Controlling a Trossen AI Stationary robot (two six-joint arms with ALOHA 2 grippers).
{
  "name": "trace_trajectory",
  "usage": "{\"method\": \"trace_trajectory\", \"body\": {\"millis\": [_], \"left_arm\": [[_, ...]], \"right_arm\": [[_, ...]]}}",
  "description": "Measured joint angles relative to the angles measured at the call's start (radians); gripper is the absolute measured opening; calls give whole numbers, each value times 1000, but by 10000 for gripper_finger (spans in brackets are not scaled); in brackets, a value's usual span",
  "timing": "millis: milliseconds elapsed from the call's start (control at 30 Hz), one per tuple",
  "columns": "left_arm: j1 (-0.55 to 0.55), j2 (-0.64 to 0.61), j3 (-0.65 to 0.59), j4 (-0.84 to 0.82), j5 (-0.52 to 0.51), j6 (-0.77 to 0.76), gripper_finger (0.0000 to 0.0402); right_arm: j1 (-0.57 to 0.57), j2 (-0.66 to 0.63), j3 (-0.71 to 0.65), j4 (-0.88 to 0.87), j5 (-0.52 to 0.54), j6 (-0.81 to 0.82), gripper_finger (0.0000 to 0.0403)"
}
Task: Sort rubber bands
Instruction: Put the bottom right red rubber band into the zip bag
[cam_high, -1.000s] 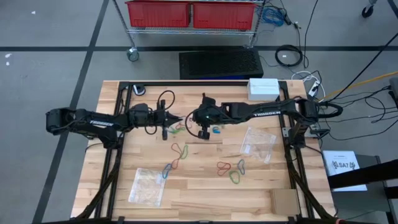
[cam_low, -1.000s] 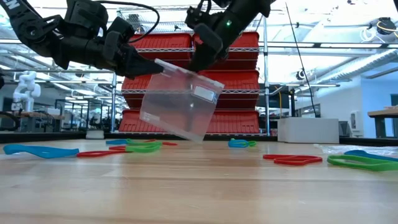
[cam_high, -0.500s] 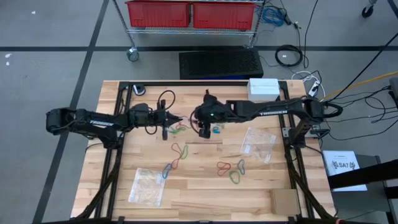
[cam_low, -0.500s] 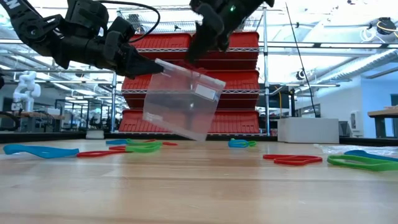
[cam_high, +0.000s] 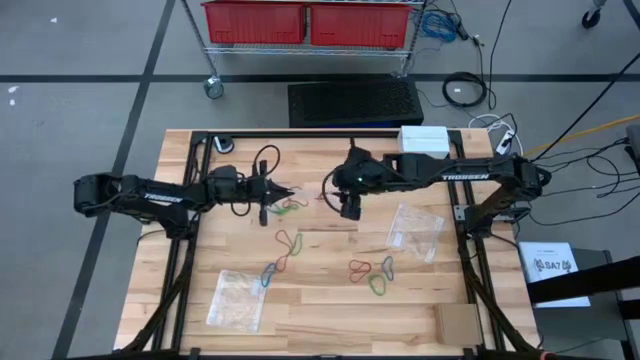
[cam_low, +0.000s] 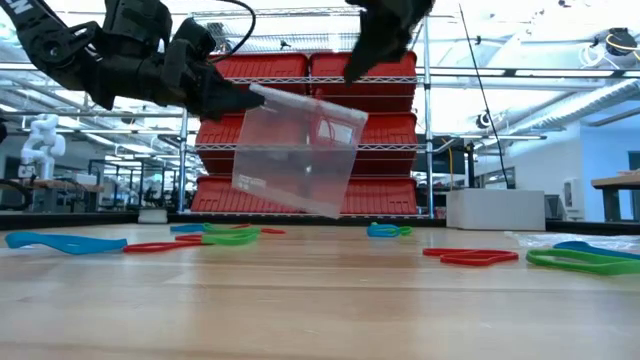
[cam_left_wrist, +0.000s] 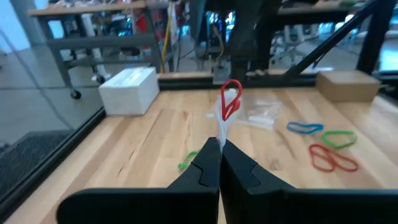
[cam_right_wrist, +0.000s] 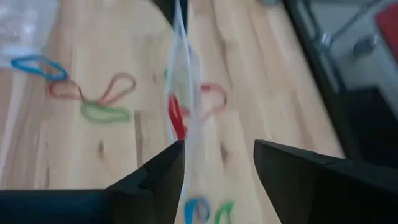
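A clear plastic bag (cam_low: 295, 150) hangs above the table's middle, and a red rubber band (cam_left_wrist: 230, 102) shows inside it. My left gripper (cam_low: 240, 100) is shut on the bag. My right gripper (cam_high: 348, 203) stands open just right of the bag and higher, with nothing between its fingers (cam_right_wrist: 155, 174). Loose red, blue and green rubber bands lie on the wood: a green one (cam_high: 290, 207) under the bag, a few (cam_high: 285, 245) nearer the front, and others (cam_high: 370, 272) to the right. My left gripper pinches the bag's upper corner (cam_low: 252, 97) between its two shut fingers. The fingers come about level from the table's left. The bag hangs below them, tilted and clear of the table, edge-on to the left wrist view (cam_left_wrist: 221, 127).
Two more clear bags lie flat, one at the front left (cam_high: 235, 300) and one at the right (cam_high: 415, 228). A white box (cam_high: 423, 140) sits at the far edge and a cardboard piece (cam_high: 458, 322) at the front right. Red bins stand behind the table.
My right gripper has opened, let go of the bag's top edge, and drawn back up and toward the table's right edge. The bag stays hanging from my left gripper and has turned a little, its top edge now nearer level.
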Motion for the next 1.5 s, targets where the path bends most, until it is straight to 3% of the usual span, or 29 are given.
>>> {"method": "trace_trajectory", "body": {"millis": [233,433,533,700,767,967,1200,1500], "left_arm": [[0,0,0,17,15,-11,0],[0,0,0,36,15,-11,0],[0,0,0,37,15,-11,0],[0,0,0,40,15,-11,0],[-1,0,0,42,15,-12,0],[-20,32,-1,94,13,-12,0],[-18,168,-1,242,10,-36,0],[0,153,-2,249,9,-36,0]], "right_arm": [[39,-9,-119,-42,-7,76,199],[58,-22,-260,218,12,75,189],[60,-23,-314,294,57,76,150],[66,-23,-327,326,134,76,28],[66,-23,-327,359,131,59,11],[65,-22,-316,420,123,29,2],[63,-24,-313,435,68,17,4],[146,-104,-203,86,69,64,88]]}}
